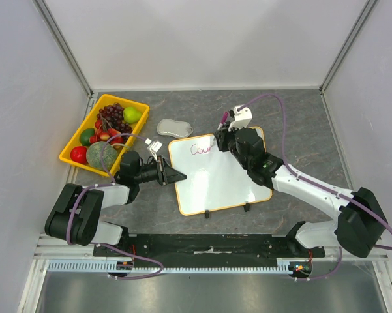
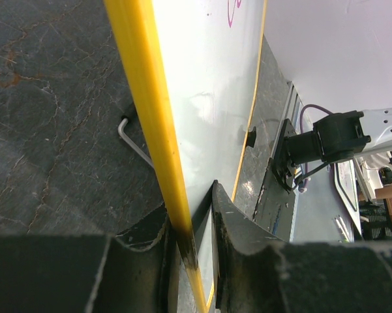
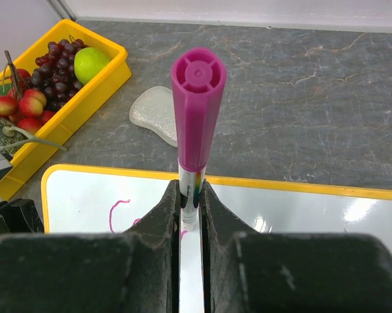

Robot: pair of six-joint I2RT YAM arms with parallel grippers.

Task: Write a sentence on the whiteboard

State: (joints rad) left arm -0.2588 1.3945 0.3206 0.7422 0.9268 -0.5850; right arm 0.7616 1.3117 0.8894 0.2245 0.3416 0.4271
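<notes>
The whiteboard stands tilted on the table, white with a yellow rim. My left gripper is shut on its left edge; in the left wrist view the rim runs between the fingers of the gripper. My right gripper is shut on a magenta-capped marker, upright, cap toward the camera, its tip down on the board. The sentence is a few purple-magenta cursive letters near the top left corner, also visible as strokes beside the right fingers.
A yellow fruit tray with grapes, apples and a melon stands at the left. A grey glittery pad lies between tray and board. Two black clip feet sit on the board's near edge. A bent metal rod pokes out from under the rim.
</notes>
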